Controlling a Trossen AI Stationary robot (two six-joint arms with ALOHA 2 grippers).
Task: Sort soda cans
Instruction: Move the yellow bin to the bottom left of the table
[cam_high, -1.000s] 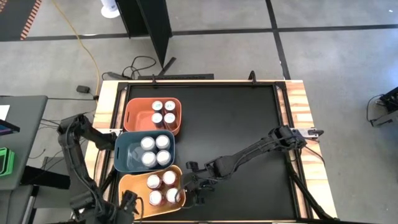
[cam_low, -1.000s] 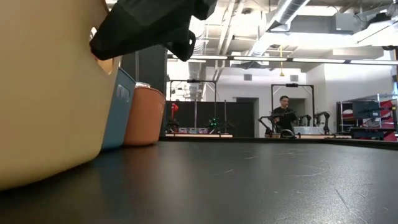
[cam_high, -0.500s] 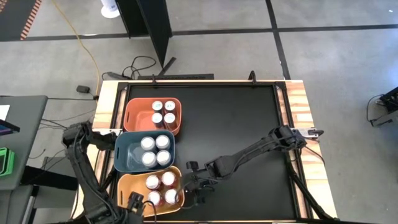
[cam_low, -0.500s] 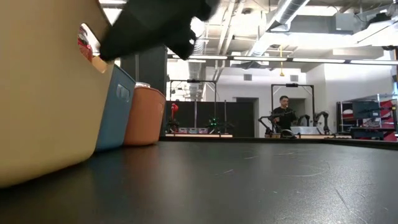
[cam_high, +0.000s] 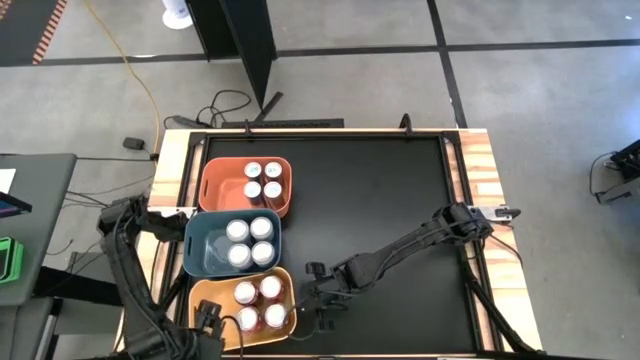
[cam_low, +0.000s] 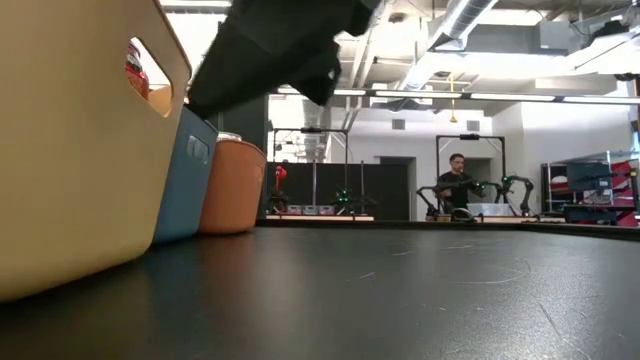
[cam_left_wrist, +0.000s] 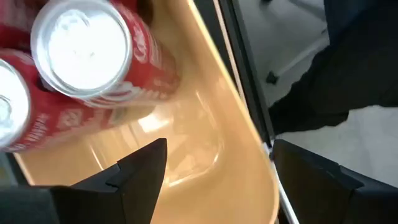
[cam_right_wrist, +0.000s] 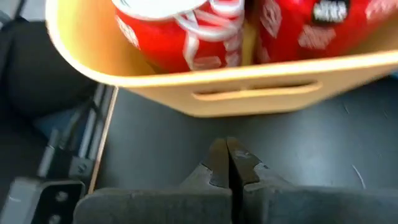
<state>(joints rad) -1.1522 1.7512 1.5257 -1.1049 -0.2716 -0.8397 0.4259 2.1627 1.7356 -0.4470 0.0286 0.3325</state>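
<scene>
Table (cam_high: 380, 200): no loose cans visible.
Bins: orange bin (cam_high: 216, 186), blue bin (cam_high: 201, 255), yellow bin (cam_high: 207, 296), four soda cans (cam_high: 259, 303) each.
Left gripper (cam_left_wrist: 211, 165): fingers spread, empty, over yellow bin; lift straight up to clear the rim.
Right gripper (cam_right_wrist: 227, 163): fingers pressed together, just beside yellow bin; push it further left.

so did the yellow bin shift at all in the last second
Yes. In the high view the yellow bin has slid slightly to the left, with the right pincer beside it.
</scene>
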